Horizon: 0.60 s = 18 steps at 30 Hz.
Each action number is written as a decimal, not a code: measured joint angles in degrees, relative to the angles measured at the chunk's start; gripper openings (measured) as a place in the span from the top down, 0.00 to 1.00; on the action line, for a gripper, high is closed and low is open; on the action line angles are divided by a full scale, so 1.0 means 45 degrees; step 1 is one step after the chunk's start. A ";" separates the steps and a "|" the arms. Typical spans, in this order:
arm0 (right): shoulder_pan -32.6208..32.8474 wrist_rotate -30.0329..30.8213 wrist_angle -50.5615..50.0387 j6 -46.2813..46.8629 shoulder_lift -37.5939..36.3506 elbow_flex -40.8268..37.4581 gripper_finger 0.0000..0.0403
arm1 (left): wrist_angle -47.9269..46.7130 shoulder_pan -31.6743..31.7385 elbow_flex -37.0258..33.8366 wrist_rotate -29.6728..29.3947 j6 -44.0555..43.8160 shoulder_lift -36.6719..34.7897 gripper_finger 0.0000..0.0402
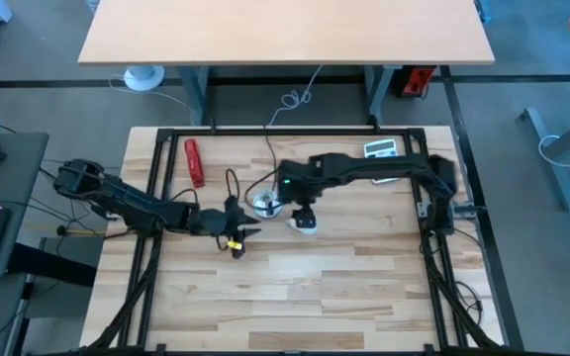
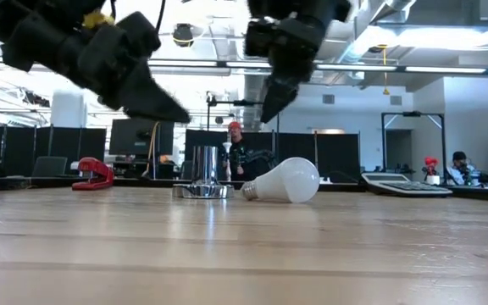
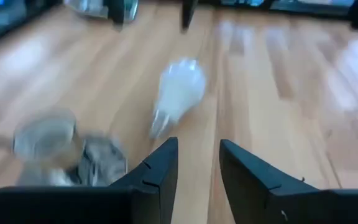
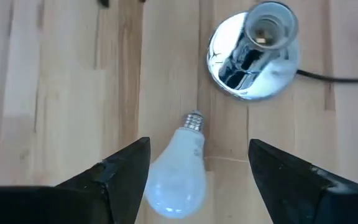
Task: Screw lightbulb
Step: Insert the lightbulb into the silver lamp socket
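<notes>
The white lightbulb point(image 2: 288, 180) lies on its side on the wooden table, its silvery screw base point(image 4: 193, 120) pointing toward the shiny metal socket point(image 4: 253, 53). The socket stands upright a little to the bulb's left point(image 2: 203, 174). My right gripper point(image 4: 199, 144) hovers open above the bulb, one finger on either side of it, clear of it in the low view point(image 2: 271, 110). My left gripper point(image 1: 248, 234) is open a narrow gap, raised off the table on the near-left side of the socket, with nothing between its fingers point(image 3: 199, 146).
A red stapler point(image 1: 195, 163) lies at the far left of the table and a calculator point(image 1: 380, 149) at the far right. The socket's black cord point(image 1: 268, 148) runs toward the far edge. Bare wood lies toward the near edge. People point(image 2: 235, 148) are in the room beyond.
</notes>
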 joint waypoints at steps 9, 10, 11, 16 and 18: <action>0.0991 0.0001 0.6607 0.3422 -0.3984 -0.5896 0.30 | 0.1801 0.0567 0.1172 -0.0154 0.3196 0.2133 0.58; 0.1181 0.0017 0.7035 0.3683 -0.4283 -0.6290 0.30 | 0.1793 0.0761 0.1543 -0.0113 0.3356 0.2609 0.54; 0.1377 0.0059 0.7392 0.3939 -0.4496 -0.6599 0.30 | 0.1781 0.0973 0.1938 0.0058 0.3514 0.3091 0.51; 0.2263 0.0784 0.8062 0.4492 -0.5187 -0.7318 0.30 | 0.0933 0.1904 0.3875 0.0218 0.3776 0.5207 0.41; 0.2571 0.1106 0.7841 0.4551 -0.5224 -0.7389 0.30 | -0.0201 0.2251 0.4525 0.0617 0.3580 0.5686 0.40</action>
